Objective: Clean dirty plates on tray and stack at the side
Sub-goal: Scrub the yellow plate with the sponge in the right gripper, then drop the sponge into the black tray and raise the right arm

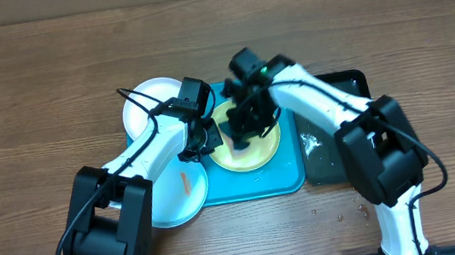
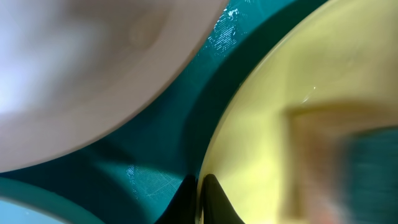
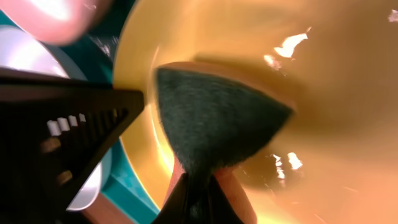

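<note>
The yellow-green plate (image 1: 258, 151) lies on the turquoise tray (image 1: 252, 189). My left gripper (image 1: 203, 140) is shut on the plate's left rim; its jaws (image 2: 200, 199) pinch the edge of the plate (image 2: 280, 124) over the tray (image 2: 155, 168). My right gripper (image 1: 241, 133) is shut on a dark green sponge (image 3: 211, 118) and presses it onto the plate (image 3: 323, 81); its fingers (image 3: 199, 202) clamp the sponge's lower end. The white plate (image 1: 143, 103) lies on the tray's back left. The pale blue plate (image 1: 172, 204), with a red-orange smear, lies at the tray's front left.
A smaller black tray (image 1: 339, 162) adjoins the turquoise tray on the right, with white specks at its left edge. A few crumbs lie on the wooden table near the front right. The two arms come close together over the tray.
</note>
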